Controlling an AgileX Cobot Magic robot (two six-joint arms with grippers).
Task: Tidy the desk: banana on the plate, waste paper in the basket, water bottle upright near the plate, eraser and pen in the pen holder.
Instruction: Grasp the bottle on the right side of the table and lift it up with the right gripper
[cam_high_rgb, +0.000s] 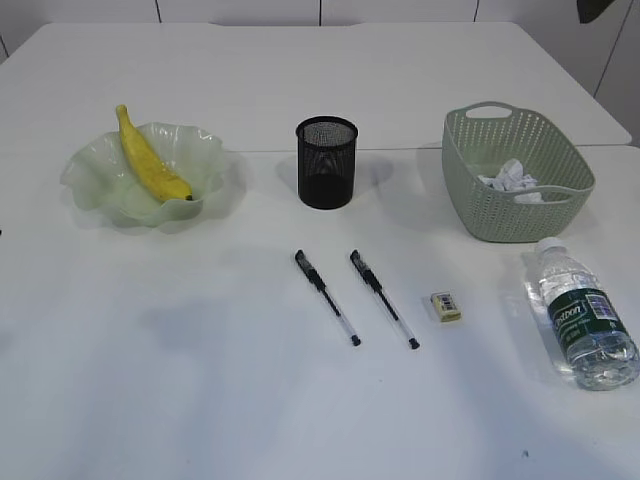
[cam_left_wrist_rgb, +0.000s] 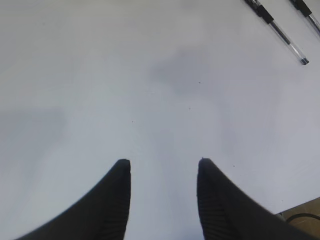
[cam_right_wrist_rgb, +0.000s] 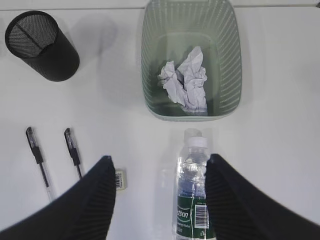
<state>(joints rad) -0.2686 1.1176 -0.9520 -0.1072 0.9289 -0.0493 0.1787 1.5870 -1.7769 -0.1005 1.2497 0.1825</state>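
The banana (cam_high_rgb: 153, 163) lies on the pale green plate (cam_high_rgb: 92, 180) at the left. Crumpled waste paper (cam_high_rgb: 511, 178) lies in the green basket (cam_high_rgb: 515, 220); it also shows in the right wrist view (cam_right_wrist_rgb: 186, 80). The water bottle (cam_high_rgb: 581, 313) lies on its side at the right, cap towards the basket. Two pens (cam_high_rgb: 327, 297) (cam_high_rgb: 384, 299) and a small eraser (cam_high_rgb: 446, 306) lie in front of the black mesh pen holder (cam_high_rgb: 326, 162). My right gripper (cam_right_wrist_rgb: 158, 160) is open above the bottle (cam_right_wrist_rgb: 192, 190). My left gripper (cam_left_wrist_rgb: 162, 162) is open over bare table. The tip of my right gripper shows at the top right of the exterior view.
The white table (cam_high_rgb: 200, 380) ends in a front edge seen at the lower right of the left wrist view (cam_left_wrist_rgb: 300, 210). The pens' tips show at the upper right of that view (cam_left_wrist_rgb: 280, 32). A second table stands behind.
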